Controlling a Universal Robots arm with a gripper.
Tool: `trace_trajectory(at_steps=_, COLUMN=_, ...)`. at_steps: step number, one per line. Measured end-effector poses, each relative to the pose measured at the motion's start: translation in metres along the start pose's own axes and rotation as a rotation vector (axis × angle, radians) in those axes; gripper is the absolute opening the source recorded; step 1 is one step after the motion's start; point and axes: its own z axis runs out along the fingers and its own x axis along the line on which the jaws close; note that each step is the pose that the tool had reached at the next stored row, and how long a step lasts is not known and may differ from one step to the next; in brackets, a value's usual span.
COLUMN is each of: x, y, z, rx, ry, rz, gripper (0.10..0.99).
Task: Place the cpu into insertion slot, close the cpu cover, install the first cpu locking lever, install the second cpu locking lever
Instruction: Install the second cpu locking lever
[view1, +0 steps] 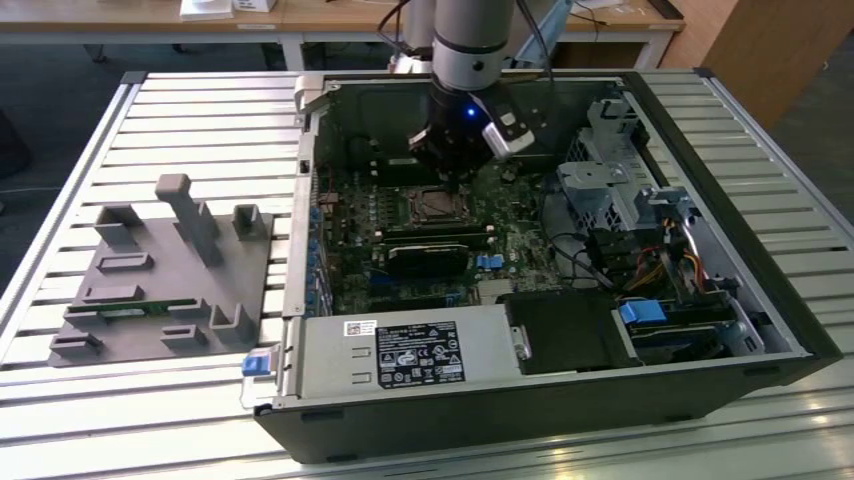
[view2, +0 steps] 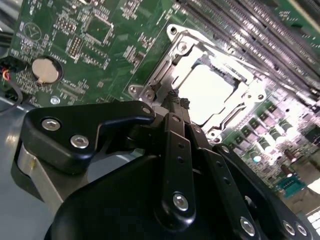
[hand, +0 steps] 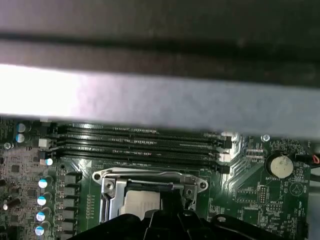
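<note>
My gripper (view1: 447, 168) hangs inside the open grey computer case, just behind the insertion slot (view1: 434, 206) on the green board. In the second wrist view its black fingers are shut together, and the gripper tip (view2: 176, 100) sits at the socket's edge beside a thin wire lever. The cpu (view2: 206, 92) lies flat in the slot with its silvery top showing. The cpu cover (view2: 226, 62) lies down around it as a shiny frame. In the first wrist view the cpu (hand: 141, 202) and cover (hand: 150, 175) sit just past the gripper (hand: 167, 200).
Long black memory strips (hand: 140, 145) run beside the socket. A coin battery (view2: 46, 70) is on the board. A drive cage (view1: 601, 190), cables and a power supply (view1: 400, 355) crowd the case. A grey fixture block (view1: 160, 280) stands at the exterior view's left.
</note>
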Motion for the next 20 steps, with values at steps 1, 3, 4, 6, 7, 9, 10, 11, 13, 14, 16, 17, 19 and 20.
trace_trajectory(at_steps=1, x=0.0001, y=-0.0012, z=0.0000, rx=0.000, ry=0.0000, rz=0.000, gripper=0.106)
trace_trajectory(at_steps=3, x=0.0002, y=-0.0042, z=0.0000, rx=0.000, ry=0.0000, rz=0.000, gripper=0.106)
trace_trajectory(at_steps=4, x=0.0003, y=-0.0056, z=-0.0001, rx=0.000, ry=0.0001, rz=0.000, gripper=0.106)
trace_trajectory(at_steps=6, x=0.0005, y=-0.0083, z=0.0000, rx=0.000, ry=0.0000, rz=0.000, gripper=0.106)
trace_trajectory(at_steps=7, x=0.0005, y=-0.0096, z=0.0000, rx=0.000, ry=0.0000, rz=0.000, gripper=0.106)
trace_trajectory(at_steps=9, x=0.0006, y=-0.0113, z=0.0000, rx=0.000, ry=0.0000, rz=0.000, gripper=0.106)
trace_trajectory(at_steps=10, x=0.0007, y=-0.0120, z=-0.0001, rx=0.000, ry=0.0001, rz=0.000, gripper=0.106)
trace_trajectory(at_steps=11, x=0.0007, y=-0.0127, z=0.0000, rx=0.000, ry=0.0000, rz=0.000, gripper=0.106)
trace_trajectory(at_steps=13, x=0.0008, y=-0.0142, z=0.0000, rx=0.000, ry=0.0000, rz=0.000, gripper=0.106)
trace_trajectory(at_steps=14, x=0.0008, y=-0.0149, z=-0.0001, rx=0.000, ry=0.0002, rz=0.000, gripper=0.106)
trace_trajectory(at_steps=16, x=0.0008, y=-0.0152, z=-0.0015, rx=0.000, ry=0.0002, rz=0.000, gripper=0.106)
trace_trajectory(at_steps=17, x=0.0009, y=-0.0152, z=-0.0039, rx=0.000, ry=0.0003, rz=0.000, gripper=0.106)
trace_trajectory(at_steps=19, x=0.0008, y=-0.0152, z=-0.0088, rx=0.000, ry=0.0002, rz=0.000, gripper=0.106)
trace_trajectory(at_steps=20, x=0.0008, y=-0.0152, z=-0.0104, rx=0.000, ry=0.0003, rz=0.000, gripper=0.106)
